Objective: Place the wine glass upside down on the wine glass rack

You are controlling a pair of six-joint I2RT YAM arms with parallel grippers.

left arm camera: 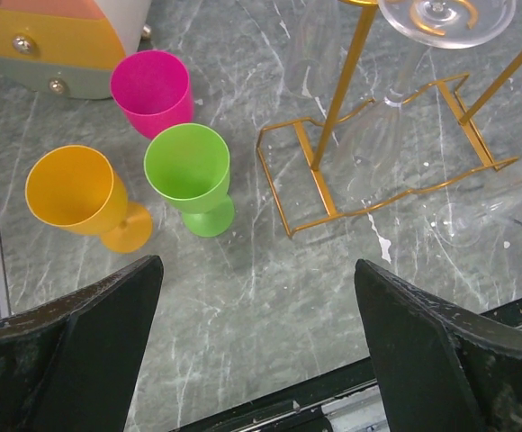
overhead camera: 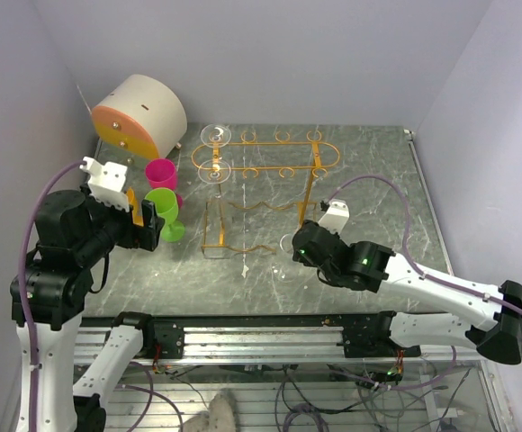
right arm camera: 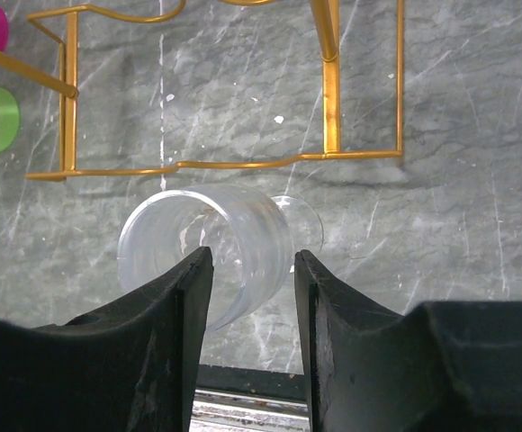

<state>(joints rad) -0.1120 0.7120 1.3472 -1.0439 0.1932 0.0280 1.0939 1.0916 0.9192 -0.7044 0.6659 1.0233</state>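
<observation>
A clear wine glass (right arm camera: 229, 236) stands upright on the grey marble table, just in front of the wine glass rack's base. My right gripper (right arm camera: 252, 263) is low over it, jaws part open on either side of the bowl, and a gap still shows at the right finger (right arm camera: 319, 297). From above, the right gripper (overhead camera: 295, 245) sits by the rack's near right corner. The wine glass rack (overhead camera: 243, 144) is gold wire, and two clear glasses (overhead camera: 214, 151) hang at its left end. My left gripper (left arm camera: 256, 270) is open and empty over bare table.
Pink (left arm camera: 151, 88), green (left arm camera: 189, 171) and orange (left arm camera: 74, 191) goblets stand left of the rack. A beige drum-shaped box (overhead camera: 139, 112) with an orange face sits at the back left. Walls close in on both sides, and the black rail runs along the near edge.
</observation>
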